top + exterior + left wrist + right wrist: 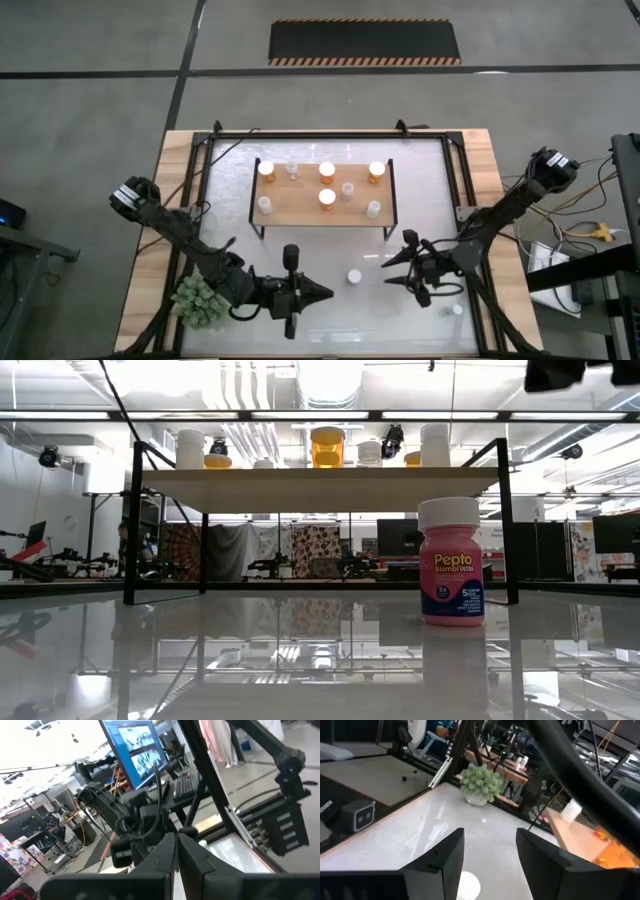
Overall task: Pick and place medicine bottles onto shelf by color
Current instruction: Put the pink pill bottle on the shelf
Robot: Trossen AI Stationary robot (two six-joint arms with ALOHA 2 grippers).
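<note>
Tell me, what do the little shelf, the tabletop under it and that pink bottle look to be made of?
The shelf looks like a light wood board, matt with a visible grain, on thin black legs, probably metal. The tabletop seems to be glass or glossy white laminate: it mirrors the shelf legs and ceiling lights. The pink bottle looks like smooth plastic with a white ribbed cap and a printed label.

Left gripper fingers shut; right gripper fingers apart
</note>
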